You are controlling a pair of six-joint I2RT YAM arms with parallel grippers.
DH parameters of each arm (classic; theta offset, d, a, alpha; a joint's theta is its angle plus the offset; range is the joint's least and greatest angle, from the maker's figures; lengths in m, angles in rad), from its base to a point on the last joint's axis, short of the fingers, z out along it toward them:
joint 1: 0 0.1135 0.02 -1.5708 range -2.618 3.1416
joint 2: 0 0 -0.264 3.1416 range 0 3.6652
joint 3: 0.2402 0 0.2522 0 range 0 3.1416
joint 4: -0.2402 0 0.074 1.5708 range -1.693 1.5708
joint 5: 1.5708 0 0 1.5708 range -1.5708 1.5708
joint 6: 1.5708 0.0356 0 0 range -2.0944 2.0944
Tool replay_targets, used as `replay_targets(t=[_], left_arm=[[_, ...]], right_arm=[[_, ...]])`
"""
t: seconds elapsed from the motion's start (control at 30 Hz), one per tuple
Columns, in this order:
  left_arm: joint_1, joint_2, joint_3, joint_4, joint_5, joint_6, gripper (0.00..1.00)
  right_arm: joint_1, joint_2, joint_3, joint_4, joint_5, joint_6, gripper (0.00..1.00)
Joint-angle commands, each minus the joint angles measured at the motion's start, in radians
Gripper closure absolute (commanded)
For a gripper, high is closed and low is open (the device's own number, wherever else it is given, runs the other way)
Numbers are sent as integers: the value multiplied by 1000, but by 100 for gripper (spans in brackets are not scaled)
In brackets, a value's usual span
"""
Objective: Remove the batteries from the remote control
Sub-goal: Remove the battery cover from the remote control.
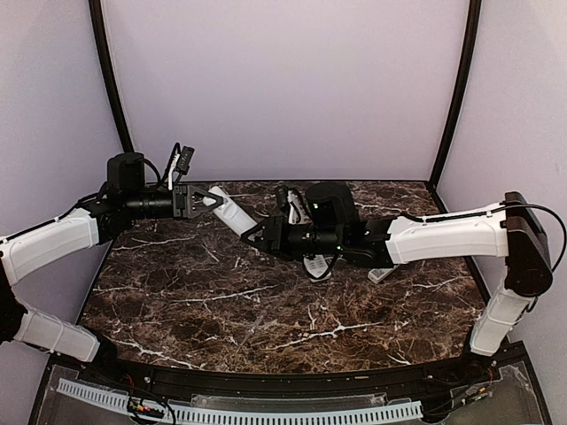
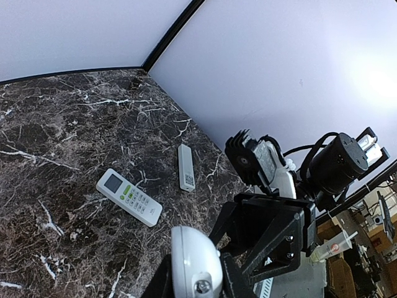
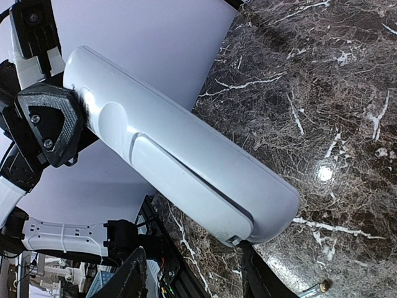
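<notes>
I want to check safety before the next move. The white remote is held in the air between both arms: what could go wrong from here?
1. The left jaws pinch the remote at one end only, above the table; a push from the open right jaws might twist it loose and drop it.
2. The battery cover is closed; once it comes off, cover or batteries could fall and scatter near the keypad remote and the slim remote below.
</notes>
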Motion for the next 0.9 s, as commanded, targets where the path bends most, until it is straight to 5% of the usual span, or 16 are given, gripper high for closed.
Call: replay_targets(t=[0.0,0.87], left_arm=[[-3,-14,-13,30,45,19,100],[-3,-21,-12,-3,6,51,100]], right_arm=[[-10,-25,24,33,12,-15,51],[-11,-31,30,46,10,-47,51]])
